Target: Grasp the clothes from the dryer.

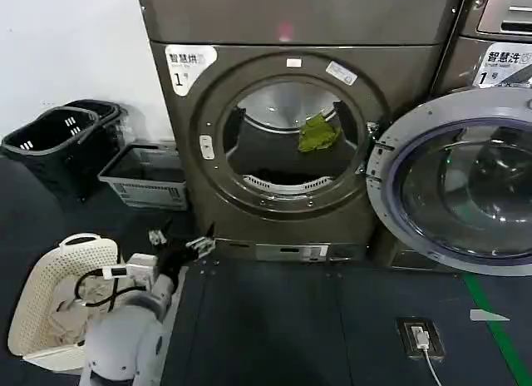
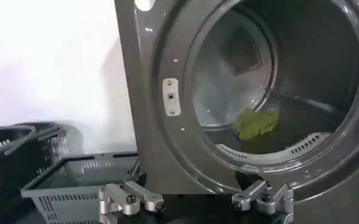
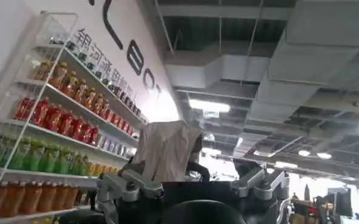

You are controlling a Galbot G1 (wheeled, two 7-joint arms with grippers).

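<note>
The dryer (image 1: 291,136) stands straight ahead, bronze-grey, with a white tag marked "1" and its round mouth open. Its silver-rimmed glass door (image 1: 465,182) is swung out to the right. The clothes (image 1: 317,134), a small yellow-green piece, lie inside the drum toward the right; the left wrist view shows the clothes (image 2: 256,123) low in the drum. My left gripper (image 1: 179,241) is open and empty, low in front of the dryer's lower left corner, well short of the mouth. In its own view the left gripper (image 2: 196,204) faces the dryer (image 2: 155,122). My right gripper (image 3: 194,189) is open, empty, pointing up toward a ceiling.
Two black baskets (image 1: 58,141) and a grey crate (image 1: 145,176) sit left of the dryer. A white woven basket (image 1: 50,290) with beige cloths stands by my left arm. A second machine (image 1: 499,45) is at right. A floor socket (image 1: 420,336) lies on the dark mat.
</note>
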